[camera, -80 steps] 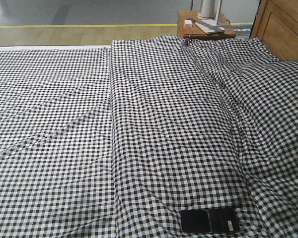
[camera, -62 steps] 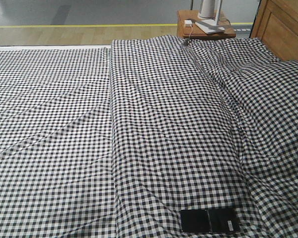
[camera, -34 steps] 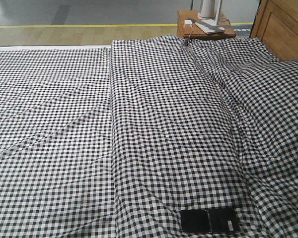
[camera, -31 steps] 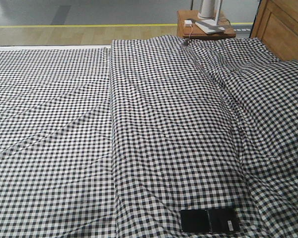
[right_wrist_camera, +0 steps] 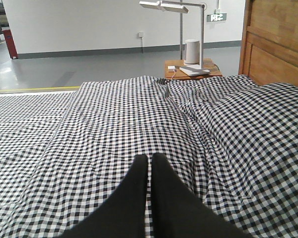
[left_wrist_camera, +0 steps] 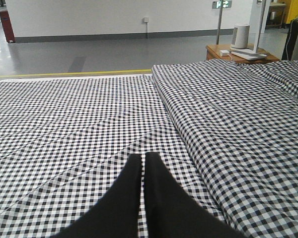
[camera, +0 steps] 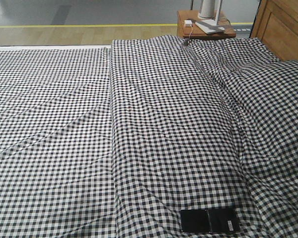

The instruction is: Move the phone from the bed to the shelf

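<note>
Nothing has shifted over the last second or so: the phone (camera: 209,220) lies flat exactly where it did, at the very near edge of the front view and right of centre, on the raised middle strip of the bed (camera: 164,124), its crease running across the middle and a small white sticker at its right end. By my reading the task has not yet begun, with the reach for the phone the first step still open. Neither arm enters the front view, so only the wrist cameras show the tools. The left gripper (left_wrist_camera: 143,157) has its dark fingers pressed together with a hairline slit between them and nothing held, hovering over the flatter left part of the gingham. The right gripper (right_wrist_camera: 149,157) is likewise closed and empty above the rumpled folds nearer the pillow end. Neither wrist view contains the phone, so only the front camera locates it, and the jaws would have to part before any grasp. Farther off, the right wrist view shows the desk lamp (right_wrist_camera: 171,6) and a white cylinder (right_wrist_camera: 191,51) on the bedside table (camera: 203,29), beside the brown headboard (camera: 283,29). Beyond the bed runs a yellow line (camera: 79,26) on the floor. The shelf appears in no view.
</note>
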{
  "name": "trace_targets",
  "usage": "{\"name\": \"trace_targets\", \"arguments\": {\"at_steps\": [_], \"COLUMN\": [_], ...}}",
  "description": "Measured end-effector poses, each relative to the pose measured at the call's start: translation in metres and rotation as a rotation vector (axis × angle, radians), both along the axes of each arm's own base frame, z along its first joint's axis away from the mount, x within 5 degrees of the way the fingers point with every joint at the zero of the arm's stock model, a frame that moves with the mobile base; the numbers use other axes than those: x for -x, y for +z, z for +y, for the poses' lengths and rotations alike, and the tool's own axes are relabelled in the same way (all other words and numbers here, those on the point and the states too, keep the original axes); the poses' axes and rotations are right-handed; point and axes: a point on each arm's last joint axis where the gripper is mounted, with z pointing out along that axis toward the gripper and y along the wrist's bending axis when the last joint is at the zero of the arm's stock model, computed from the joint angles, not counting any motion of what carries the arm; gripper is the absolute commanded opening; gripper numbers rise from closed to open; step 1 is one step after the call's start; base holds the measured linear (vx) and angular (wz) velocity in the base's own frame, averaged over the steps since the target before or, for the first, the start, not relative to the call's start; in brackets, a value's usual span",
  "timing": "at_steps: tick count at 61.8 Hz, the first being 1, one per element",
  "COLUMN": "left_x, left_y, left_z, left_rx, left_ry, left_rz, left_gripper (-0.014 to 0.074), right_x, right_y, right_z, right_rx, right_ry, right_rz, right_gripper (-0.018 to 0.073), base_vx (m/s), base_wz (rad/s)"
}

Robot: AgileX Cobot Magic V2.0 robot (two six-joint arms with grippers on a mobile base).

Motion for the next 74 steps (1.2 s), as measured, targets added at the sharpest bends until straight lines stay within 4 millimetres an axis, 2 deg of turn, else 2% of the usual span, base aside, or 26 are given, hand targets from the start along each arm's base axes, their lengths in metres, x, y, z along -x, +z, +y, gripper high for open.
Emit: {"name": "trace_targets", "arguments": {"at_steps": [27,48,55,66,74], "left_x": [0.0,0.0,0.0,0.0,0.0], "left_y": [0.0,0.0,0.0,0.0,0.0], "left_z": [0.0,0.0,0.0,0.0,0.0], "left_rx": [0.0,0.0,0.0,0.0,0.0], "left_ry": [0.0,0.0,0.0,0.0,0.0], "left_rz": [0.0,0.0,0.0,0.0,0.0], "left_gripper": [0.0001,0.0001,0.0001,0.0001,0.0001], "right_x": [0.0,0.005,0.01,0.026,0.027], "right_y": [0.004,0.04,0.061,0.118,0.155], "right_z": [0.0,-0.004,-0.004,-0.004,-0.004], "right_rx": [0.019,0.042,0.041,0.042,0.042], "right_ry": [-0.003,-0.048,-0.05,-0.055,-0.052], "right_rz": [-0.05,-0.433,-0.495,-0.644,-0.66], "right_gripper": [-0.0004,-0.0004,-0.0004,-0.0004,-0.0004], "base_vx": [0.0,0.0,0.0,0.0,0.0], "base_wz": [0.0,0.0,0.0,0.0,0.0]}}
